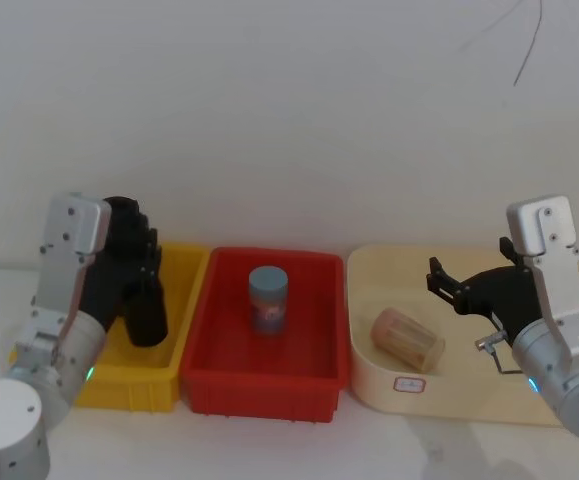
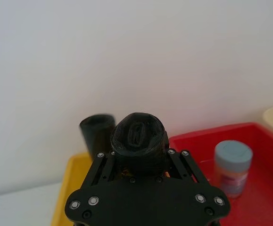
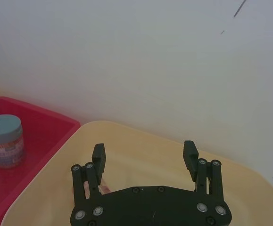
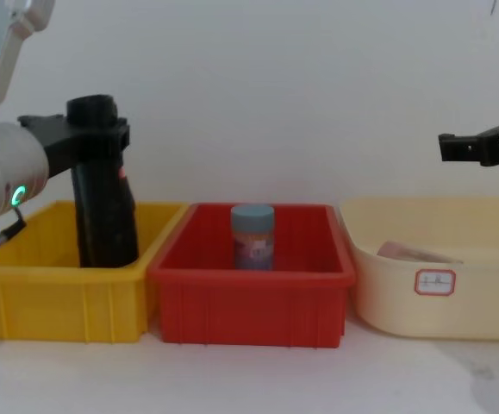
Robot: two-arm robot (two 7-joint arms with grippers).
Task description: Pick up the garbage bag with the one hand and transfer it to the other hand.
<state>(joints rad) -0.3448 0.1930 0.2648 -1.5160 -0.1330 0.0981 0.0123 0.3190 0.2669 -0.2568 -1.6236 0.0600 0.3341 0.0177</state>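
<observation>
We note the left gripper (image 4: 94,131), fingers closed round the garbage bag (image 4: 107,216) near its top, upright in the yellow bin (image 4: 51,302). The roll seems light, stiff and matte; its lower half offers a hold. The right gripper (image 3: 144,153) has its fingers wide, over the tray (image 4: 396,302).

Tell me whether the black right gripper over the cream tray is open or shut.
Open. The black right gripper has its two fingers spread wide apart with nothing between them, above the cream plastic tray.

The right end effector (image 3: 144,153) hangs over the cream tray (image 3: 230,172), its two black fingers (image 3: 98,154) spread wide apart. Just beside the tray sits a red bin (image 3: 49,126), with a blue-lidded jar (image 3: 4,140) upright inside.
</observation>
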